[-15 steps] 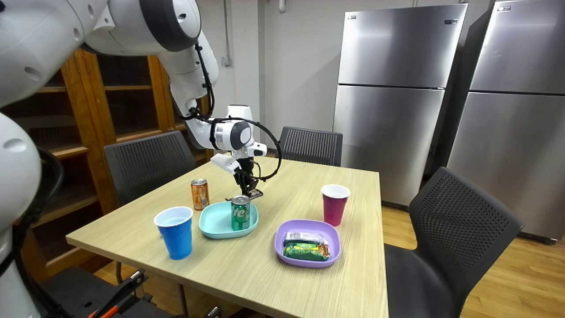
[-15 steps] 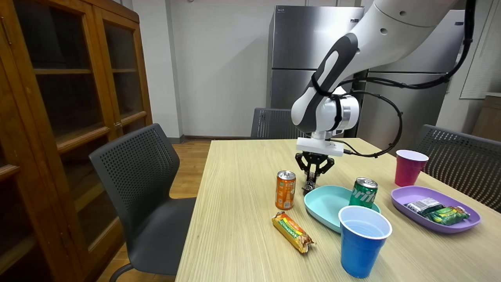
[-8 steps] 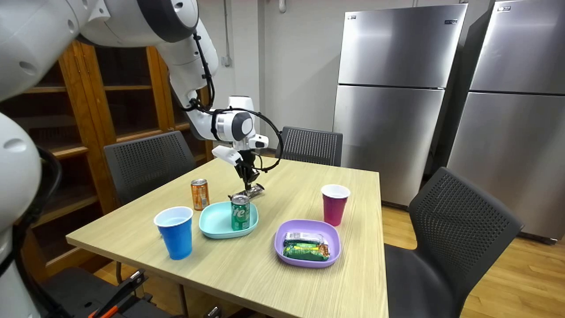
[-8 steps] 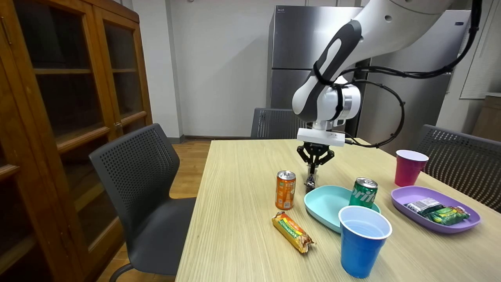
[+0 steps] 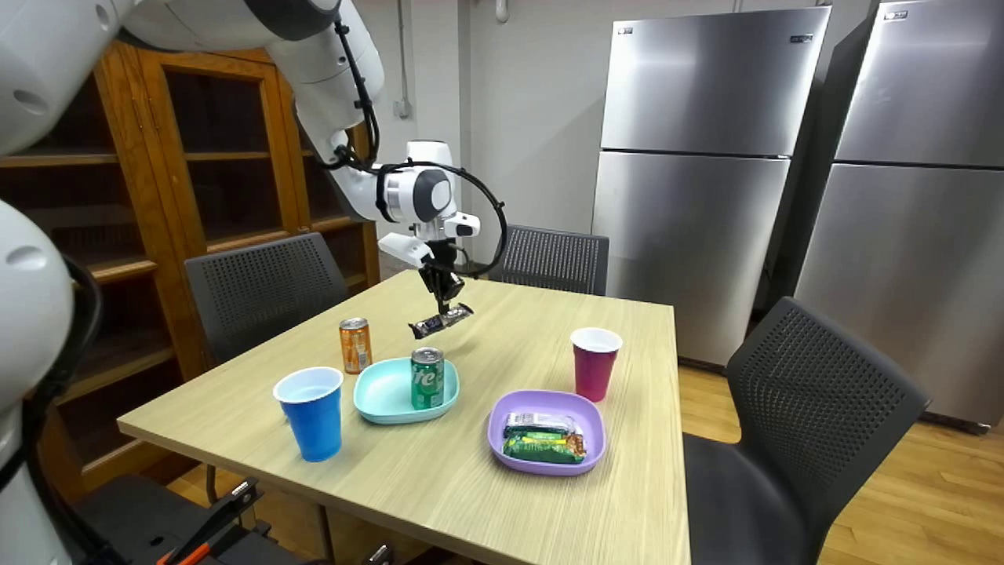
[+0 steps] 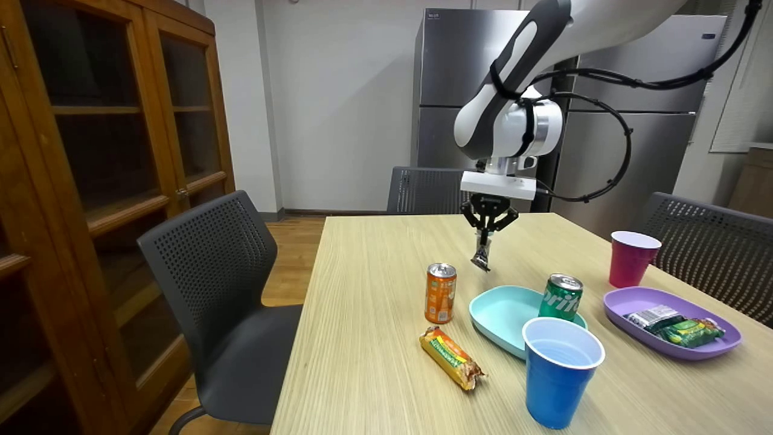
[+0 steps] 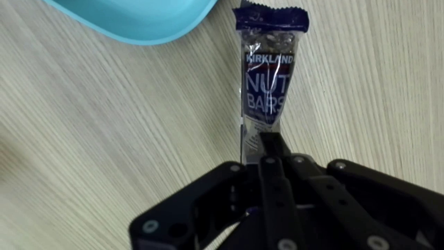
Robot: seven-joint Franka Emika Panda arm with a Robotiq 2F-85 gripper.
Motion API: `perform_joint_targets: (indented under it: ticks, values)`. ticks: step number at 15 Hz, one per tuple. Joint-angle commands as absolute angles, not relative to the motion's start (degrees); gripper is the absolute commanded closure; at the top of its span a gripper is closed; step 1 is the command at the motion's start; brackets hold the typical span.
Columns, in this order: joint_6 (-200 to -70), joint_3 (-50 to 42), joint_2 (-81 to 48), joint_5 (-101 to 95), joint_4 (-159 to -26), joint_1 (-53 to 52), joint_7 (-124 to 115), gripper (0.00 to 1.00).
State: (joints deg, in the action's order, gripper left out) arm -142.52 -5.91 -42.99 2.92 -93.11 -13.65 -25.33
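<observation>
A: Where is the nut bar [image 7: 267,80]?

B: Up off the table [image 6: 362,272], in the claw [image 6: 484,234]. The claw is clamped on it near its middle, and the printed end sticks out to one side.

A: And what sits nearest?

B: A turquoise dish [image 5: 384,392], lower than the claw and near it, with a green can [image 6: 560,297] upright in it. An orange can [image 6: 440,294] stands left of the claw in both exterior views.

A: Farther out?

B: Past the dish from the claw comes a blue cup [image 5: 313,420]. In an exterior view a yellow packet [image 6: 451,357] lies below and left of the claw. Right of the claw in both exterior views are a red cup [image 5: 594,369] and a purple tray [image 5: 549,401] with two snack packets [image 5: 543,448] in it.

A: And well away?

B: Chairs [image 6: 211,254] around the table, a wooden cabinet [image 6: 163,133] left of the claw, and steel fridges [image 5: 690,251] behind it or to its right.
</observation>
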Motion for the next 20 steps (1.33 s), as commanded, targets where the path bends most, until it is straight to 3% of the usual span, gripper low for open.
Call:
perform_joint_targets:
  ticks: [1, 20]
  values:
    - [-141.3, -5.5, -38.2, 1.9, -97.2, -13.2, -25.3, 1.0]
    - [-145.0, -9.2, -22.6, 2.8, -117.5, -10.5, -36.1, 1.0]
